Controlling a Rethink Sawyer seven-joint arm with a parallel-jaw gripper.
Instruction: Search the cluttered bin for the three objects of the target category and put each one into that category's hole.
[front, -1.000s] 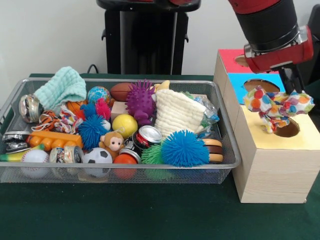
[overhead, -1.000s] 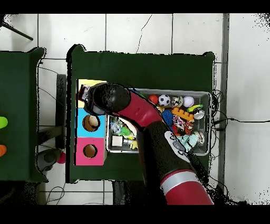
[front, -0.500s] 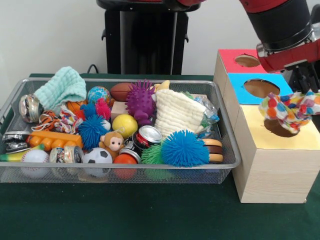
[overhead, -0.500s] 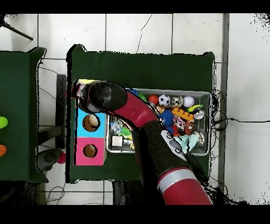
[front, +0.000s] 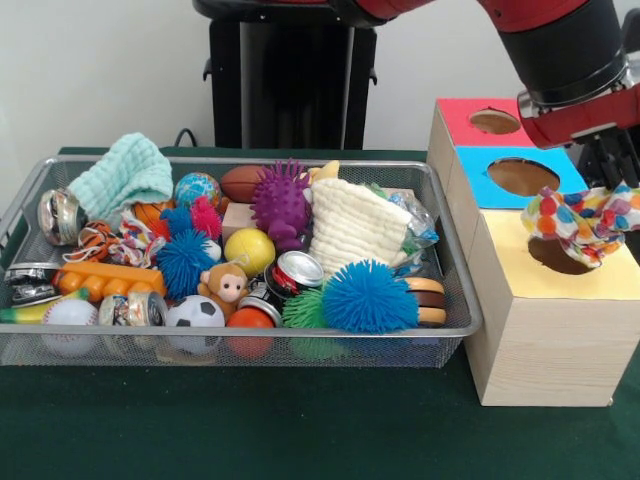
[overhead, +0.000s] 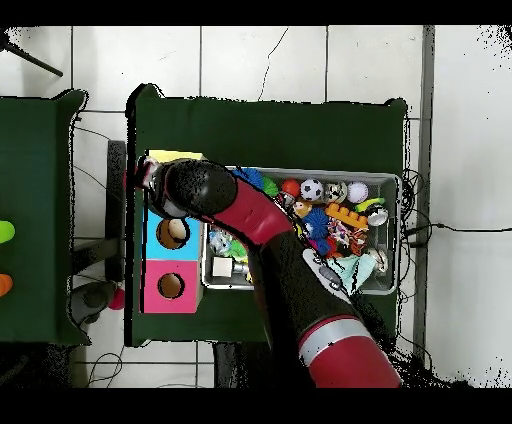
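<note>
My gripper (front: 607, 186) hangs above the yellow panel of the wooden box (front: 545, 330), shut on a white cloth with coloured dots (front: 583, 220). The cloth droops over the right part of the yellow hole (front: 556, 256) and partly hides it. In the overhead view the arm's head (overhead: 180, 188) covers the yellow panel (overhead: 172, 156), and only a scrap of the cloth (overhead: 141, 179) shows at its left. A mint green cloth (front: 120, 174) and a cream cloth (front: 350, 226) lie in the wire bin (front: 250, 348).
The box also has a blue hole (front: 522, 176) and a red hole (front: 495, 121) behind the yellow one. The bin is heaped with spiky balls, sports balls, cans, a toy monkey (front: 224, 288) and an orange block (front: 108, 279). A black pedestal (front: 290, 75) stands behind it.
The gripper has carried the dotted cloth to the right in the front view, from over the middle of the yellow hole to over its right side, slowing in the last half second.
</note>
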